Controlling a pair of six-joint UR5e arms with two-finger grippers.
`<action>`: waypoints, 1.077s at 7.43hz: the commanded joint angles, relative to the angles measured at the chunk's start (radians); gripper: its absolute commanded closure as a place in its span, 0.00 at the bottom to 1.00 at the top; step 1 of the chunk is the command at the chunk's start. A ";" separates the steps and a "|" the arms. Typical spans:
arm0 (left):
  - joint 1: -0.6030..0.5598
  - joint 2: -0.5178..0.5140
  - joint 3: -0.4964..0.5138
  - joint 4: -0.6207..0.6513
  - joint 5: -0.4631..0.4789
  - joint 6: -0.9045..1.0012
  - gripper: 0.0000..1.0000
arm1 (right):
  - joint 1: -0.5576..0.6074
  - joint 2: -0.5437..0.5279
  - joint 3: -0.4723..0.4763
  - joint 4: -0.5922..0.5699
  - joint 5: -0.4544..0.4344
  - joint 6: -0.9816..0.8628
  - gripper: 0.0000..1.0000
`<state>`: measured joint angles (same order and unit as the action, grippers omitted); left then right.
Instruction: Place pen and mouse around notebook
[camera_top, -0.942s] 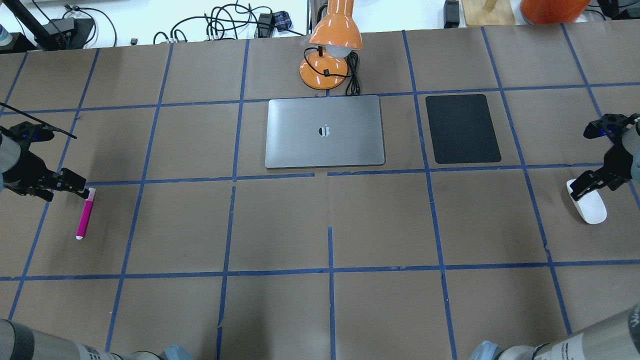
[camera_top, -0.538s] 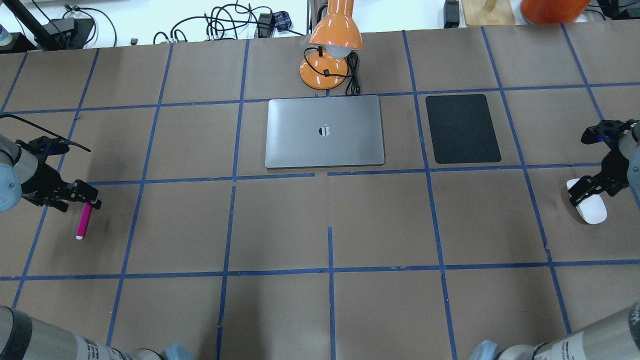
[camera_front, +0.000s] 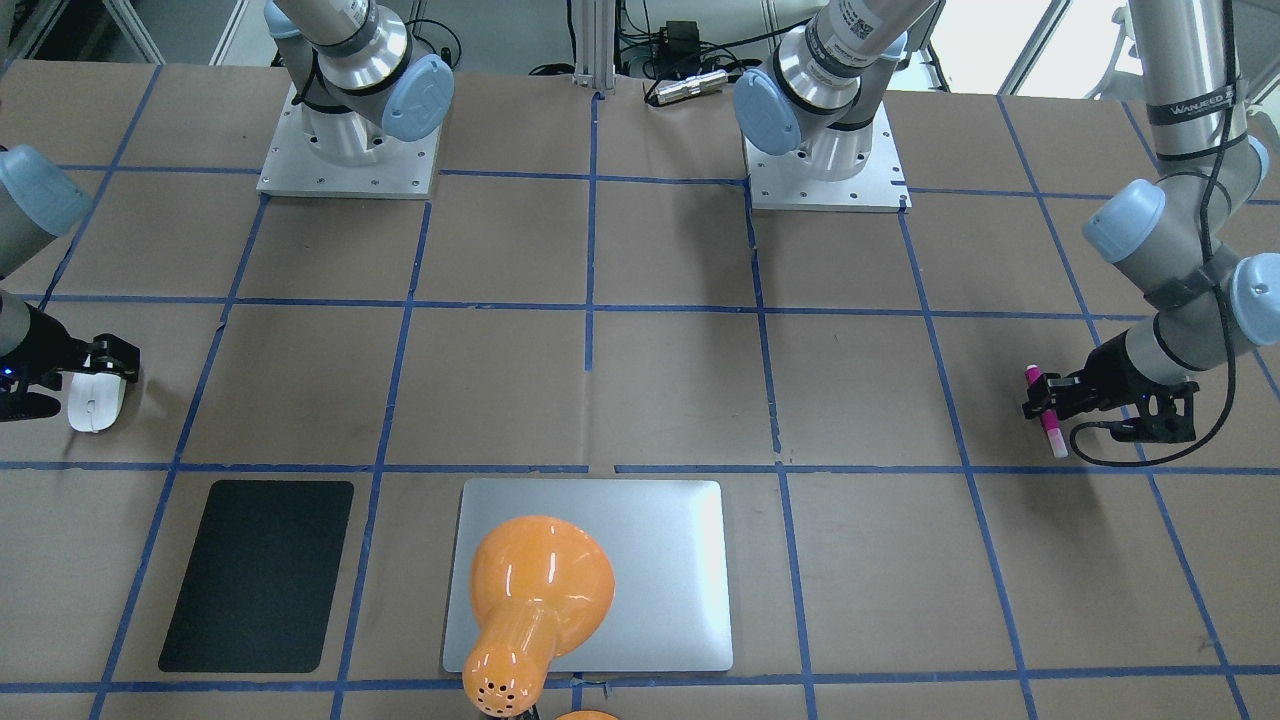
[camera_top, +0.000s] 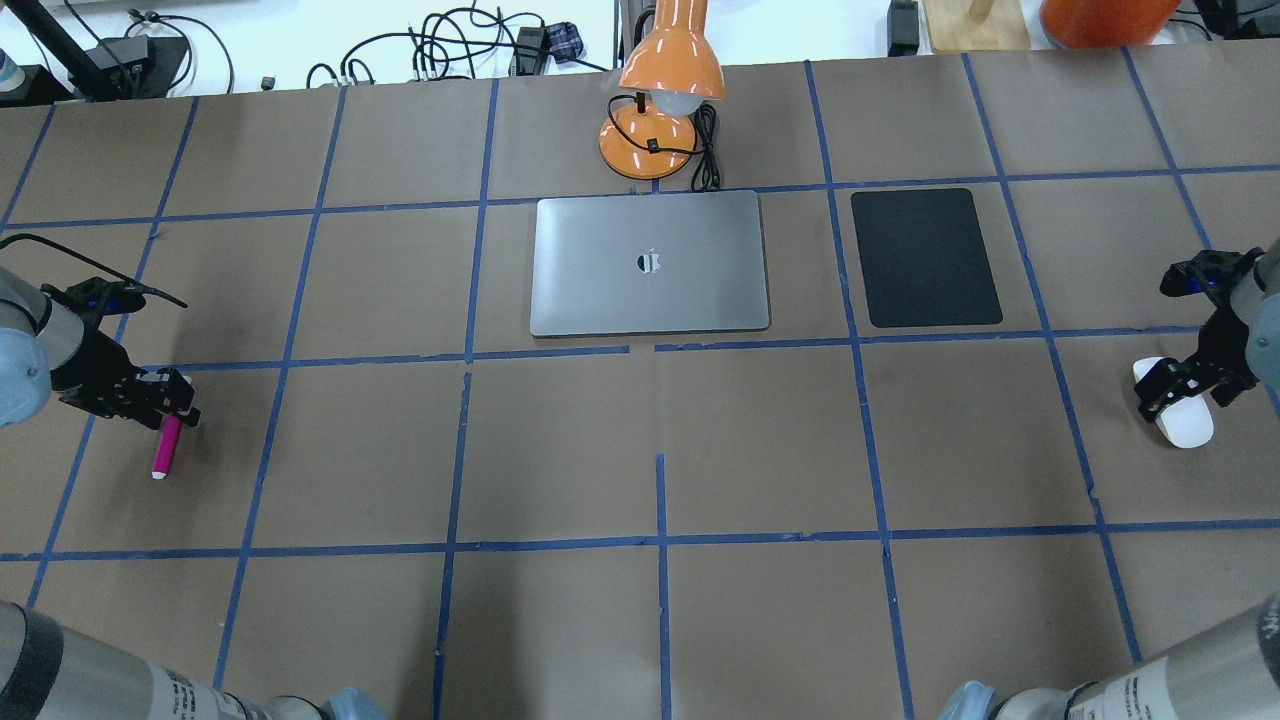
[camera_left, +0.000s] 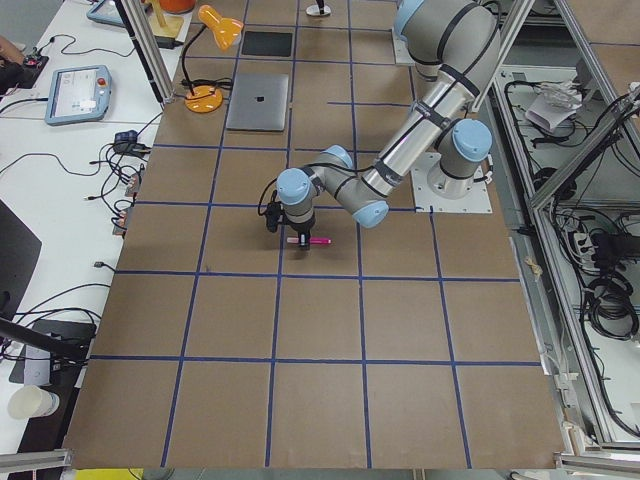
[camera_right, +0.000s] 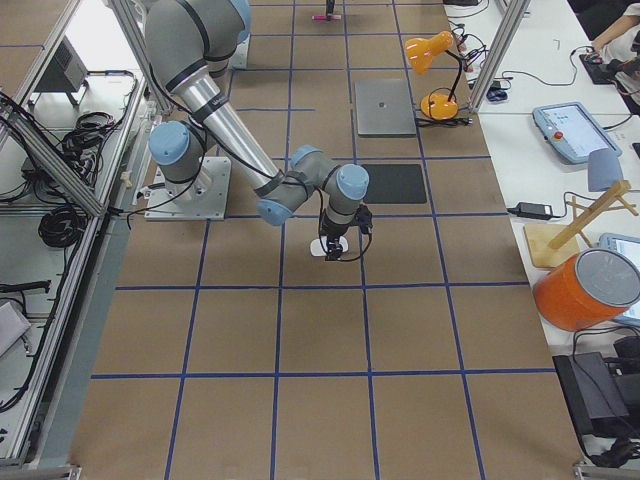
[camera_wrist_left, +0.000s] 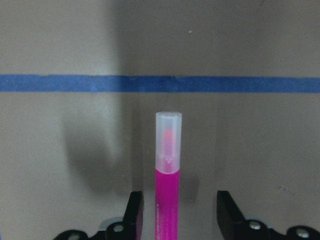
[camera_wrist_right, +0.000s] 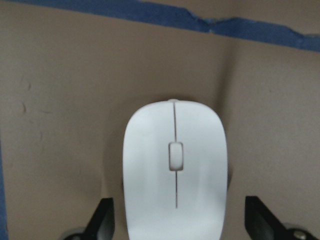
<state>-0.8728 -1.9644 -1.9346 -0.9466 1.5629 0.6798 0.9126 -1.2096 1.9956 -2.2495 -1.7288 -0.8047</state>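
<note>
The left hand (camera_top: 172, 403) sits low over the slim magenta-pink pen with a translucent pale cap (camera_top: 166, 446). Its fingers (camera_wrist_left: 134, 210) stand a little apart on either side of the barrel, not clamped. The right hand (camera_top: 1185, 392) straddles the smooth white oval mouse (camera_top: 1187, 426), spread wide with gaps on both sides. Both things lie on the brown paper-covered counter (camera_top: 560, 450), well apart from the flat silver-grey metal notebook (camera_top: 650, 265): the pen is far to its left and the mouse far to its right, beyond a matte black rectangular mat (camera_top: 925, 257).

Even, bright overhead light casts soft shadows; glare streaks the orange lamp (camera_front: 540, 585); wrist views slightly soft.
</note>
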 joint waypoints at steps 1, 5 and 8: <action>0.000 -0.001 0.000 0.000 0.002 -0.002 0.47 | 0.000 0.005 0.000 0.001 0.005 0.004 0.32; -0.002 0.002 0.000 -0.001 0.009 -0.002 1.00 | 0.031 -0.063 -0.046 0.022 0.009 0.041 0.49; -0.012 0.019 0.003 0.000 0.000 -0.023 1.00 | 0.207 -0.062 -0.133 0.045 0.023 0.213 0.49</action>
<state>-0.8771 -1.9575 -1.9333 -0.9476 1.5703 0.6722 1.0428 -1.2803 1.8959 -2.2168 -1.7202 -0.6875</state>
